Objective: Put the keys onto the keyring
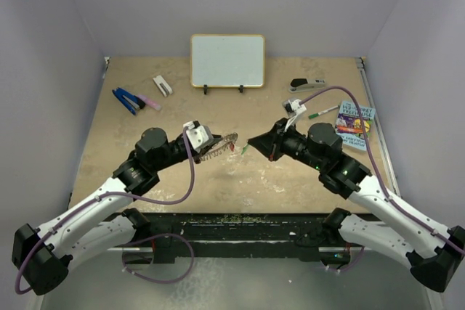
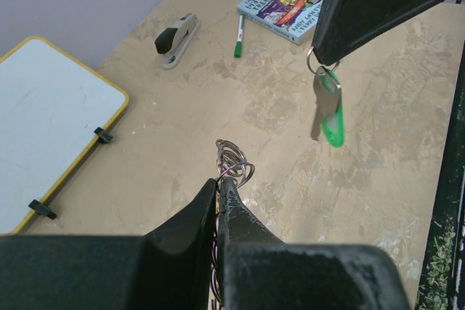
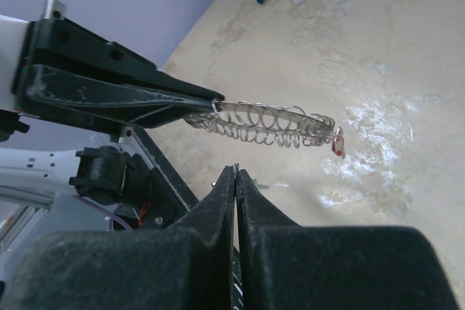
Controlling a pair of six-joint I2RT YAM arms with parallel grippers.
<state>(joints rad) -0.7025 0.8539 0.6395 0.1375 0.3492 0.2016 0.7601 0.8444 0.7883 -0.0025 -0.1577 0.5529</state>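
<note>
Keyring [image 3: 269,123] in left gripper [image 2: 220,183], green key [image 2: 328,110] in right gripper [image 3: 236,172]

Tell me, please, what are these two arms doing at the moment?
The left claw is shut on the keyring and holds it in the air, with the red key hanging from its far end. The right claw is shut on the small loop of the green key, which dangles close to the ring without touching it. The green key is not yet on the ring.
</note>
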